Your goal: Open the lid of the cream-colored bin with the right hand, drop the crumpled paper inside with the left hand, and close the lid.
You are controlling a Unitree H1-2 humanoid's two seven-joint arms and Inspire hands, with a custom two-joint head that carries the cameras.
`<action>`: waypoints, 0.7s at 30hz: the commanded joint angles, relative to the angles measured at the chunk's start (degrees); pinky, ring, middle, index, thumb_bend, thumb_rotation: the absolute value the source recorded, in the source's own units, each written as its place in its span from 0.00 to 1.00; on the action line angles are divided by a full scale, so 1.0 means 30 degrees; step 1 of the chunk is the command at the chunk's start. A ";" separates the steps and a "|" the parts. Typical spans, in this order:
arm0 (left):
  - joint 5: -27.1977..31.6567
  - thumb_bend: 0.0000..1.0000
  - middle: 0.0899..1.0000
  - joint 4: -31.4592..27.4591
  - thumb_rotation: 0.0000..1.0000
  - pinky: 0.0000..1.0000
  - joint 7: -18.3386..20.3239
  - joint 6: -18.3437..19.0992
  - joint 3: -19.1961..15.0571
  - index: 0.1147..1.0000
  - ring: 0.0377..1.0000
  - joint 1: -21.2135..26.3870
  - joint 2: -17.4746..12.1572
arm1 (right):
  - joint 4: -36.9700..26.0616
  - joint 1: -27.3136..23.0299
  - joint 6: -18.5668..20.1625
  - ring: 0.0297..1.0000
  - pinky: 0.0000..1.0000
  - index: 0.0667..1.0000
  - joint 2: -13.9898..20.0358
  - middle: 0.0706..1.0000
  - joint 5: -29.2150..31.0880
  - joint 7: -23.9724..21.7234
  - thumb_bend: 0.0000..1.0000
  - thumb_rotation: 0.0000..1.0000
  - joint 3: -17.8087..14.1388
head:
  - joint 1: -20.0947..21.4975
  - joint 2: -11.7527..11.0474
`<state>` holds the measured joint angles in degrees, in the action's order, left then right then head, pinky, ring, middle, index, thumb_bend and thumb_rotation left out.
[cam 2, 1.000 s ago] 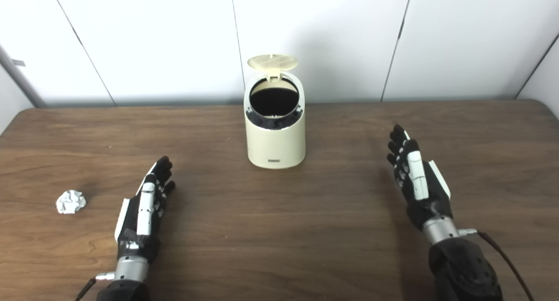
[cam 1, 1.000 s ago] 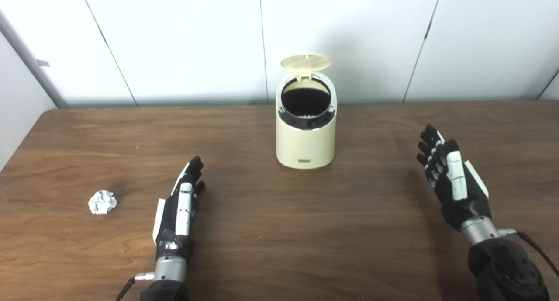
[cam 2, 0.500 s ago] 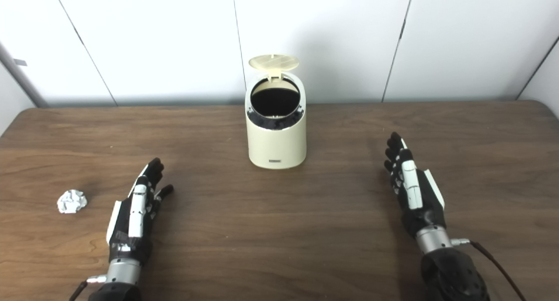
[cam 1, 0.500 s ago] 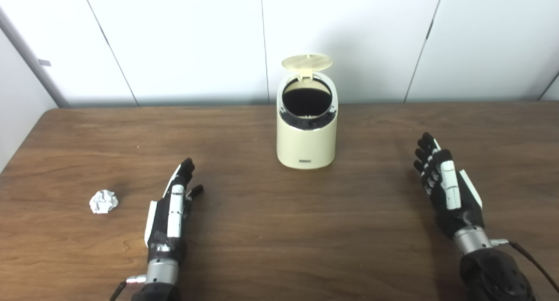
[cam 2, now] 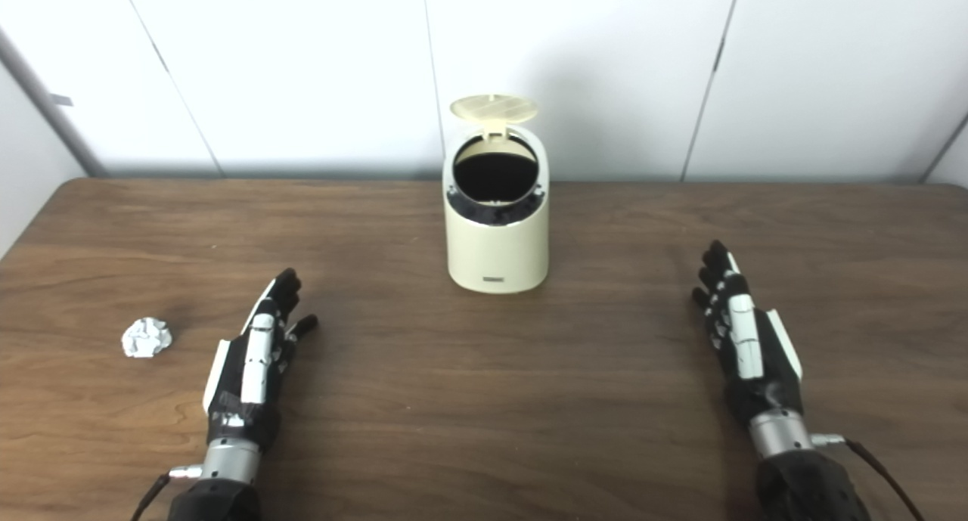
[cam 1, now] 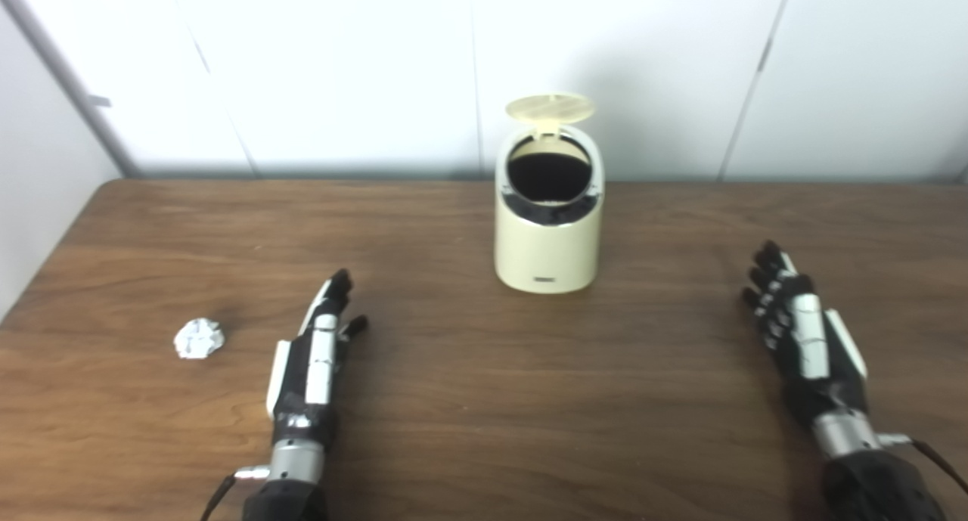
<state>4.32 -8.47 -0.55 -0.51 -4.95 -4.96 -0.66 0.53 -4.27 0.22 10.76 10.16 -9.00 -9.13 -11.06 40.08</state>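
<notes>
Bin (cam 2: pixel 496 234), cream-colored, stands at 12 o'clock toward the far edge of the counter (cam 2: pixel 484 400), mid-width. Lid (cam 2: pixel 494 107) is already flipped up on its rear hinge, dark mouth exposed and facing the robot. So the opening step looks done; the paper step has not begun.

Crumpled paper (cam 2: pixel 146 336) lies on the counter at about 9 o'clock from the left hand (cam 2: pixel 255 362), near it but not touching, and well apart from the bin. Nothing is in the way between paper and bin that I can see.

Left hand: on edge, palm inward, low over the counter, fingers extended and together, thumb out to the side, holding nothing. Points toward 12 o'clock, not at the paper.

Right hand (cam 2: pixel 749 351): spread, empty, fingers toward 12, well apart from the bin at roughly its 4 o'clock.

Next move, my read: left hand swings toward 9 o'clock, drops over the paper, closes around it. Ball is small and light, likely to skid if nudged from one side, so come from above and wrap from both sides. Then carry to the bin mouth and release. Right hand would need to reach behind the rim to tip the lid back down.

Surface: dark brown wood-grain counter, otherwise bare, mild glare. Room: white panelled wall (cam 2: pixel 302 67) with vertical seams behind the far edge.
</notes>
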 commanded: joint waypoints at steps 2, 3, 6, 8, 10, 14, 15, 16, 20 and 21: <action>-0.0316 0.34 0.94 -0.0085 0.91 0.99 -0.0195 -0.0319 0.0205 0.92 0.98 0.0053 0.0240 | -0.0211 -0.0266 -0.0955 1.00 1.00 1.00 0.0322 1.00 0.0675 -0.0219 0.58 1.00 -0.0349 | -0.0734 -0.0053; -0.0380 0.35 0.94 -0.0026 0.91 0.98 -0.0246 -0.0385 0.0245 0.92 0.97 0.0027 0.0280 | -0.0261 -0.0257 -0.0901 1.00 1.00 1.00 0.0336 1.00 0.0728 -0.0190 0.58 1.00 -0.0384 | -0.1163 -0.0097; -0.0343 0.37 0.94 0.0202 0.90 0.98 -0.0243 -0.0598 0.0336 0.92 0.97 0.0044 0.0342 | -0.0661 -0.0189 -0.0594 1.00 1.00 1.00 0.0360 1.00 0.0737 -0.0055 0.59 1.00 -0.0407 | -0.1744 -0.0192; -0.0315 0.37 0.94 0.0348 0.89 0.98 -0.0294 -0.0743 0.0360 0.92 0.97 0.0083 0.0438 | -0.1239 -0.0130 -0.0026 1.00 1.00 1.00 0.0300 1.00 0.0767 0.0132 0.59 1.00 -0.0400 | -0.1979 -0.0234; -0.0279 0.38 0.94 0.0484 0.87 0.98 -0.0334 -0.0888 0.0383 0.91 0.97 0.0117 0.0544 | -0.2141 -0.0057 0.0839 1.00 1.00 0.99 0.0129 1.00 0.0791 0.0452 0.58 1.00 -0.0386 | -0.2131 -0.0287; -0.0303 0.40 0.95 0.0528 0.84 0.99 -0.0404 -0.0855 0.0433 0.92 0.98 0.0111 0.0617 | -0.3552 0.0050 0.2072 1.00 1.00 0.98 -0.0079 1.00 0.0623 0.0885 0.56 1.00 -0.0223 | -0.2139 -0.0317; -0.0348 0.41 0.95 0.0468 0.83 0.99 -0.0459 -0.0773 0.0434 0.92 0.98 0.0110 0.0637 | -0.3847 0.0069 0.2334 1.00 1.00 0.98 -0.0134 1.00 0.0635 0.0982 0.56 1.00 -0.0196 | -0.2139 -0.0317; -0.0396 0.41 0.94 0.0420 0.81 0.99 -0.0493 -0.0716 0.0437 0.92 0.97 0.0109 0.0638 | -0.4088 0.0088 0.2555 1.00 1.00 0.98 -0.0179 1.00 0.0650 0.1064 0.56 1.00 -0.0177 | -0.2139 -0.0317; -0.0369 0.45 0.93 0.0348 0.76 0.97 -0.0472 -0.0704 0.0419 0.91 0.97 0.0146 0.0592 | -0.4684 0.0104 0.3232 1.00 1.00 0.98 -0.0327 1.00 0.0637 0.1295 0.55 1.00 -0.0179 | -0.2269 -0.0402; -0.0377 0.46 0.93 0.0282 0.75 0.97 -0.0451 -0.0673 0.0423 0.91 0.96 0.0151 0.0571 | -0.4807 0.0097 0.3405 1.00 1.00 0.98 -0.0336 1.00 0.0622 0.1338 0.55 1.00 -0.0169 | -0.2299 -0.0403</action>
<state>3.27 -7.49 -1.83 -2.57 -4.08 -5.00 0.68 -11.29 -3.04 10.91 9.69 11.94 -5.50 -9.51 -17.93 38.85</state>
